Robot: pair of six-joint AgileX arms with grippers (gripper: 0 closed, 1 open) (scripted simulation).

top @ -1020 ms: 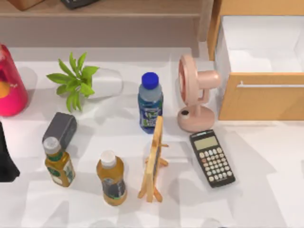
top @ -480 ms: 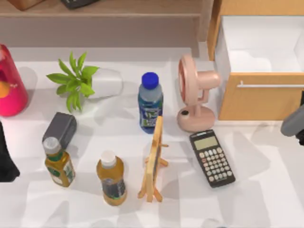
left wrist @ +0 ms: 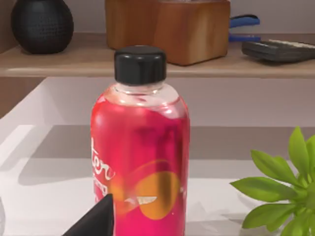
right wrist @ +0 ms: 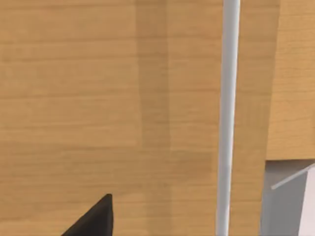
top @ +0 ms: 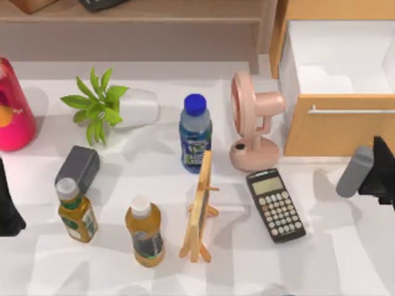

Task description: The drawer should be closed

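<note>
Meanwhile, the right gripper (top: 378,171) is facing the drawer (top: 339,129), which is standing pulled out just ahead of its fingers, presumably for a push on the front panel; whether those fingers are parted cannot be told. The left arm (top: 9,203) is parked at the table's left edge.

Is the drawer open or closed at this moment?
Open. The drawer is pulled out: its white inner walls show from above, behind the front panel with the silver handle.

drawer (top: 336,123) cut off at the right edge, right claw (top: 379,172) half out of frame
</note>
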